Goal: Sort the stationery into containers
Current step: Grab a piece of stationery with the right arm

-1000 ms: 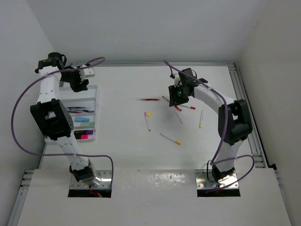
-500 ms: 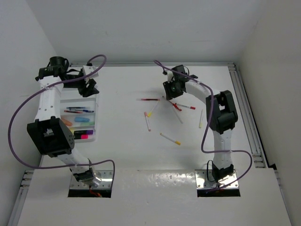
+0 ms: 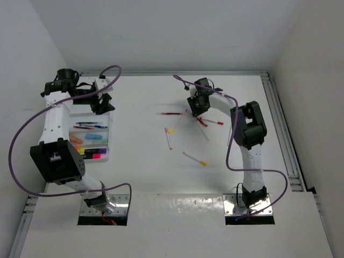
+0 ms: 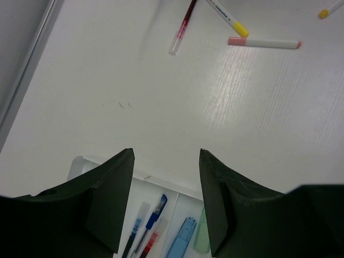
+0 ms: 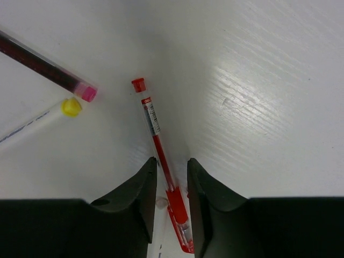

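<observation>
**Top external.** Left gripper [image 3: 102, 102]: at left of frame, over the upper end of the white tray [image 3: 109, 134]. The tray holds sorted pens and highlighters. Right gripper [image 3: 196, 107]: centre-right, low over the table [image 3: 140, 172], at the upper end of the loose pens [image 3: 171, 129] scattered mid-frame.

**Left wrist.** Left gripper [image 4: 165, 156]: fingers spread wide, nothing between them. Bottom of frame, tray end [image 4: 80, 161] with blue pens [image 4: 153, 217], blue highlighter [image 4: 183, 236] and green highlighter [image 4: 201, 236]. Top of frame, on the table: dark-red pen [image 4: 184, 24], yellow-capped pen [image 4: 228, 13], pink-capped pen [image 4: 263, 43].

**Right wrist.** Right gripper [image 5: 170, 161]: fingers narrowly parted, straddling the red pen [image 5: 156, 129], which lies flat on the table; a gap shows on one side, so not pinched. Upper left: dark pen [image 5: 48, 67] with a pink end, and the yellow-capped pen [image 5: 32, 121].
</observation>
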You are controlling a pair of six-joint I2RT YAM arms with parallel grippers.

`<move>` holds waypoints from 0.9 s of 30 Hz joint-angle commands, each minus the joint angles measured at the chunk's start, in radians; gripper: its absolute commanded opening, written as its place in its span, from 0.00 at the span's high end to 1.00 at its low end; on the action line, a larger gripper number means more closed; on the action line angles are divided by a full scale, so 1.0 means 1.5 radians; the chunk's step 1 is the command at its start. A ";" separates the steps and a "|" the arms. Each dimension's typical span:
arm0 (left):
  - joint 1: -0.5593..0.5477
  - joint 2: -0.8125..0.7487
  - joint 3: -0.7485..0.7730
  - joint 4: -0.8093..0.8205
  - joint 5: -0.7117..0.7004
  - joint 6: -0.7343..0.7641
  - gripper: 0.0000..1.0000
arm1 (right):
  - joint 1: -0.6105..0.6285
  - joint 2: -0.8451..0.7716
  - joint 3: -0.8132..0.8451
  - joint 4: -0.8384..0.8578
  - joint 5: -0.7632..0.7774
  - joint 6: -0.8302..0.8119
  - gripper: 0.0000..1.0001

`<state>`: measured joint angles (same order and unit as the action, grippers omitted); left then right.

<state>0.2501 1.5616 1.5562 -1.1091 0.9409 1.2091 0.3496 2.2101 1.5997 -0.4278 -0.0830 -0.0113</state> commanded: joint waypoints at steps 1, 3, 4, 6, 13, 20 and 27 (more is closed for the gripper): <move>0.002 -0.025 -0.003 0.008 0.042 -0.003 0.42 | 0.003 0.009 0.014 0.010 0.005 -0.020 0.73; 0.000 -0.027 -0.004 0.008 0.041 -0.002 0.42 | 0.004 0.009 0.014 0.010 0.006 -0.021 0.75; 0.000 -0.027 -0.005 0.008 0.040 -0.002 0.42 | 0.003 0.009 0.014 0.008 0.006 -0.022 0.76; 0.000 -0.029 -0.005 0.009 0.038 -0.007 0.42 | 0.003 0.010 0.015 0.008 0.006 -0.021 0.76; -0.008 -0.052 -0.009 0.027 0.026 -0.034 0.42 | 0.008 0.022 0.035 -0.020 0.005 -0.031 0.85; -0.013 -0.081 -0.032 0.054 0.030 -0.048 0.41 | 0.009 -0.016 0.023 -0.020 -0.006 -0.020 0.98; -0.013 -0.108 -0.056 0.141 0.066 -0.124 0.42 | 0.012 -0.096 0.043 -0.045 -0.023 -0.002 1.00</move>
<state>0.2367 1.4506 1.4891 -0.9867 0.9611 1.0859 0.3580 2.1918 1.6146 -0.4820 -0.0895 -0.0334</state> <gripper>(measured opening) 0.582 0.045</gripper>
